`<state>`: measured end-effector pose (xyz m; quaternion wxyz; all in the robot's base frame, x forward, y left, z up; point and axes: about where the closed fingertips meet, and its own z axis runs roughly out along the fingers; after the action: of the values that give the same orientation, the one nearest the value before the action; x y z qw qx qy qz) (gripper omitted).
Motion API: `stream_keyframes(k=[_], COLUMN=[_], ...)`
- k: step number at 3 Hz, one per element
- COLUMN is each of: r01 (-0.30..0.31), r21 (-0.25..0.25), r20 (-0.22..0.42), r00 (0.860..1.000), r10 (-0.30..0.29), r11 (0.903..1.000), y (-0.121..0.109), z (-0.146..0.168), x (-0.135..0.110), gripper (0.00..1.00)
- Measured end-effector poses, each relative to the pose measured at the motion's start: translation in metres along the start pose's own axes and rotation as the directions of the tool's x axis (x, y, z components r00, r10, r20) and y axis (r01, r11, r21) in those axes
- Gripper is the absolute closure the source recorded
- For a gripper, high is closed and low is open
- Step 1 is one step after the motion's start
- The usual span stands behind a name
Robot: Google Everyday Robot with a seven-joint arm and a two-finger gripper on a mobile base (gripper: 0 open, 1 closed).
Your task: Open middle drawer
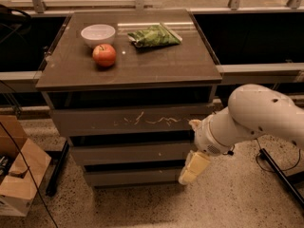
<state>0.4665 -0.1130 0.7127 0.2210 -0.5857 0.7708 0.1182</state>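
The cabinet top (156,63) holds bowl (98,34), apple (104,55) and green packet (154,35); gripper (193,168) low beside it.

Rounded white arm (259,114), cream gripper (192,168) near the middle drawer (128,152).

The arm (259,113) enters from the right edge of the camera view. Its large, rounded white segment tapers down and to the left into a cylindrical wrist (211,137). The hand (192,167) hangs below the wrist, low and right of centre in the view. It is cream-coloured and angled down to the left.
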Motion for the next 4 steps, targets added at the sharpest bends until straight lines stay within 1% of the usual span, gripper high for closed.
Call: stream_keyframes(k=[1,2,3,4], r01=[-0.062,-0.109,-0.117,-0.123], r21=[-0.005,-0.026,-0.067,-0.087], r20=[0.102,0.207,0.274,0.283], r00=[0.993,0.972,0.953,0.949], r10=[0.062,0.112,0.131,0.142], r11=[0.9981,0.9937,0.9909,0.9887], y=[0.004,-0.002,-0.014,-0.013], z=[0.044,0.083,0.120,0.132], x=[0.007,0.015,0.024,0.028], gripper=[0.00,0.00,0.00,0.00])
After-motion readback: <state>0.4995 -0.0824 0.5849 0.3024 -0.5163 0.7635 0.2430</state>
